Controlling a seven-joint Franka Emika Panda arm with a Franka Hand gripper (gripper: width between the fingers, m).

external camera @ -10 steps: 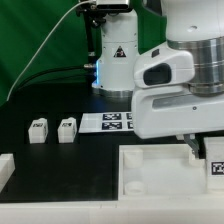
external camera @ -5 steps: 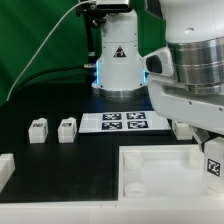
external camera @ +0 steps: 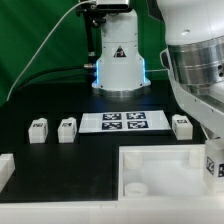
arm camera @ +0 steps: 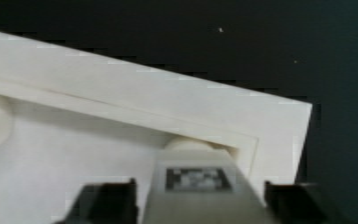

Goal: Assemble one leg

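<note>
The arm (external camera: pixel 196 70) is swinging aside, uncovering a loose leg (external camera: pixel 182 125) beyond the claw (arm camera: pixel 197 203). The claw is straddling another leg (arm camera: pixel 197 178), and I cannot tell whether it is gripping it.

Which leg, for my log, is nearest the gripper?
The leg at the exterior view's right edge, between the gripper fingers; the other three stand apart on the table.

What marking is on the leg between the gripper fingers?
A black-and-white square tag, on the white leg; it shows best in the wrist view.
</note>
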